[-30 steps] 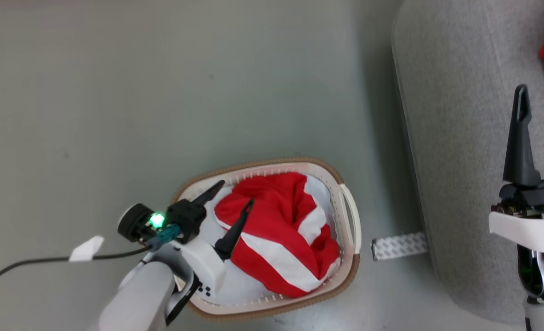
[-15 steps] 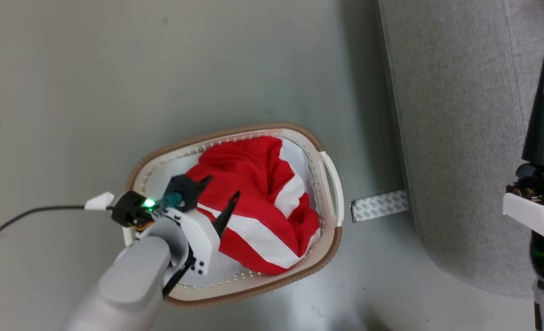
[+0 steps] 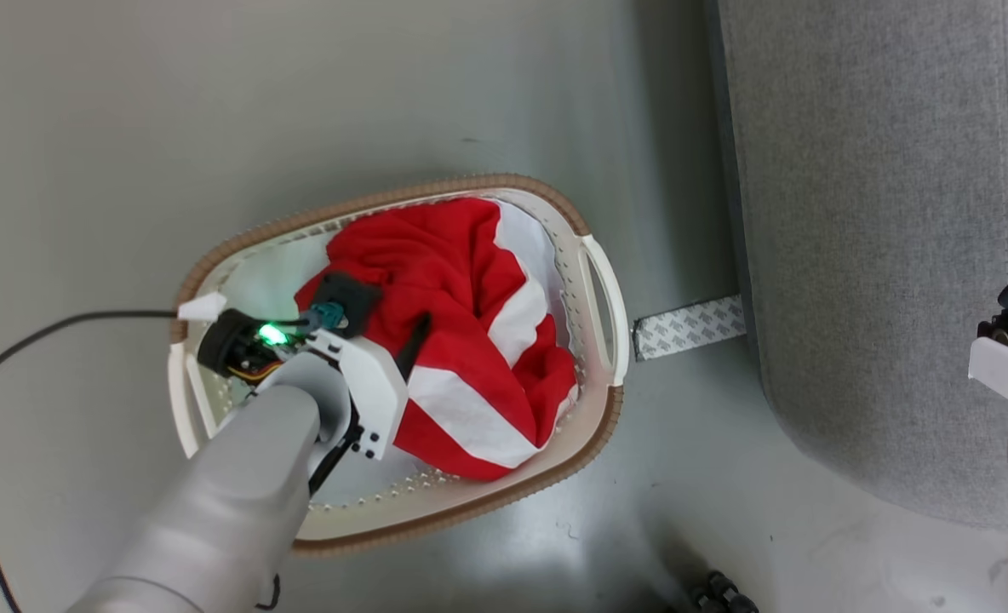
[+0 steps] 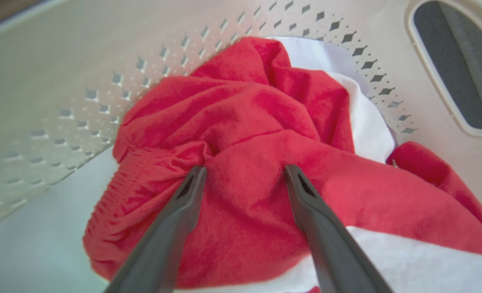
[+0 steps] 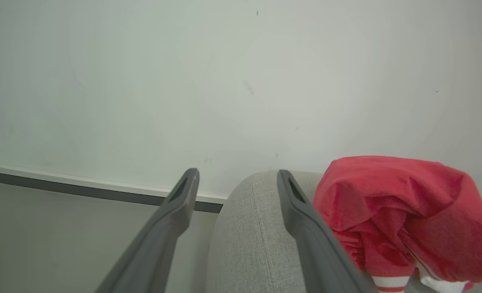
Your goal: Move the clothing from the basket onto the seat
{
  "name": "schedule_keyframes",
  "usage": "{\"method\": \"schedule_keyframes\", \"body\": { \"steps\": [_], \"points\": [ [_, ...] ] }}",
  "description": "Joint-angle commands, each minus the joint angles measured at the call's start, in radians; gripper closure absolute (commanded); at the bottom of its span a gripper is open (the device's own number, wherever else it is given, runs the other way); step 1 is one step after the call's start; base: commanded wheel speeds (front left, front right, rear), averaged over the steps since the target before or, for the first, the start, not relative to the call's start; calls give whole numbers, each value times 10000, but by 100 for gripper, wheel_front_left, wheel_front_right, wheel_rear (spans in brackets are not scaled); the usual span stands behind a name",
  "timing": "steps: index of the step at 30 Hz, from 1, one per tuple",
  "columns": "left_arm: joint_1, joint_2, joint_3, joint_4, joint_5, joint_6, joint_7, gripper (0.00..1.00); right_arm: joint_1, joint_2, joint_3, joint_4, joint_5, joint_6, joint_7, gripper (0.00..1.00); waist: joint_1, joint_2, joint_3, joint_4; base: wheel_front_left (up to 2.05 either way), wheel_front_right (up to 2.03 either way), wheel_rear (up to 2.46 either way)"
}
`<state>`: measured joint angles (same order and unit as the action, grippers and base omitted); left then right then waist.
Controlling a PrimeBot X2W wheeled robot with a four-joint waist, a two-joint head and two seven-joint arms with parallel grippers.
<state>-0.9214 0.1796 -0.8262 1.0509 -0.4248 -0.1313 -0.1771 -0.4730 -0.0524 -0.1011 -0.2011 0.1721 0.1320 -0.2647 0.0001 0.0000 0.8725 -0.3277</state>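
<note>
Left tool [image 4: 245, 169] lowered onto crumpled red clothing [image 4: 245, 110], white panels

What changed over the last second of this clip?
The left gripper went down into the basket, open, its fingers now against the red garment, not yet closed on it. The head camera shifted too. Garment unmoved; right gripper stays open by the seat.

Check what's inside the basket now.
One bunched red-and-white garment lies in the basket, with the open left gripper pressing into it. Anything beneath that garment is covered, so I can't tell.
</note>
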Motion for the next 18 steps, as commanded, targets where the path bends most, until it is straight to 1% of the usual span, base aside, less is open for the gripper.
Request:
{"method": "schedule_keyframes", "body": {
  "steps": [1,5,9,15,18],
  "points": [
    [-169,10,-53,155,-85,16,22,0,-208,31,19,-71,48,-26,8,0,-1,0,116,-59,0,0,0],
    [-372,-103,-393,658,-202,14,158,0,-181,31,128,-48,154,-26,8,0,-1,0,395,-202,0,0,0],
    [-307,-110,-906,1048,-167,14,632,0,-115,32,94,-11,208,-26,8,0,-1,0,504,-243,0,0,0],
    [-323,-23,-1725,1247,-241,14,1069,0,-190,31,136,53,285,-26,8,0,-1,0,582,-350,0,0,0],
    [-322,5,-1922,1235,-366,14,1234,0,-192,31,142,77,275,-26,8,0,-1,0,594,-373,0,0,0]
  ]
}}
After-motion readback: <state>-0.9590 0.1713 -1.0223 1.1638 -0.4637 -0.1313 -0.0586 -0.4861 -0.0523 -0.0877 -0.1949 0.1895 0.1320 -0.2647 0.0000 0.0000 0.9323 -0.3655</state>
